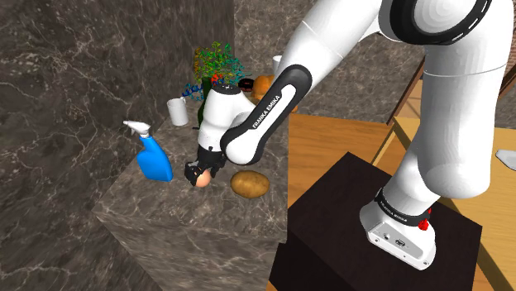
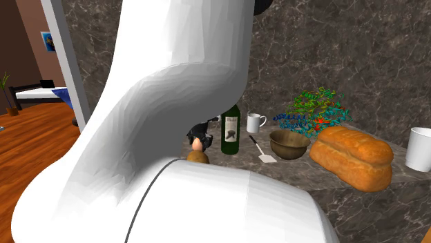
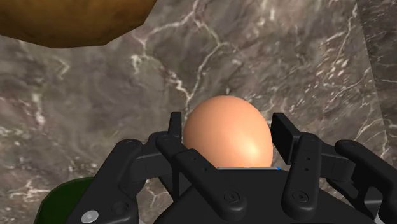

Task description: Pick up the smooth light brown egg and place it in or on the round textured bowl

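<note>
Though the white arm (image 2: 159, 103) blocks much of the second exterior view, the dark marble counter (image 2: 304, 172) shows past it, carrying a green wine bottle (image 2: 231, 131) and, to that bottle's right, the round brown bowl (image 2: 289, 145). Left of the bottle hangs the black gripper (image 1: 199, 175), jaws clamped on the light brown egg (image 3: 227, 130), near a brown potato (image 2: 198, 158). The bowl thus lies across the bottle from the egg, so the carry probably must pass over or around the bottle's neck.

Base of egg (image 3: 227, 132) behind end effector (image 3: 228, 127)
</note>
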### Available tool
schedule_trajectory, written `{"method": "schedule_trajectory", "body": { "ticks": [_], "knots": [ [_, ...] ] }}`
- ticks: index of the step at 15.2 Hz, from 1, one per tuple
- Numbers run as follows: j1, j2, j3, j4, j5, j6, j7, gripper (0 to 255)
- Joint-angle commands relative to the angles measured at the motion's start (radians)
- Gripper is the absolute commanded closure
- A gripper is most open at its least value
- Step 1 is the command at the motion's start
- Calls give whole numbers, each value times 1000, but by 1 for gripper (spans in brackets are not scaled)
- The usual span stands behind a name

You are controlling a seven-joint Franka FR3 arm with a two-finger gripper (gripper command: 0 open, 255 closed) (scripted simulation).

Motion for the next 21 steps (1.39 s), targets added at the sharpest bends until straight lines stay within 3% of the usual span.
{"method": "schedule_trajectory", "body": {
  "ticks": [1,21],
  "knots": [
    [0,0,1,0,0,0,0,255],
    [-56,-208,67,19,93,-221,-45,255]
  ]
}}
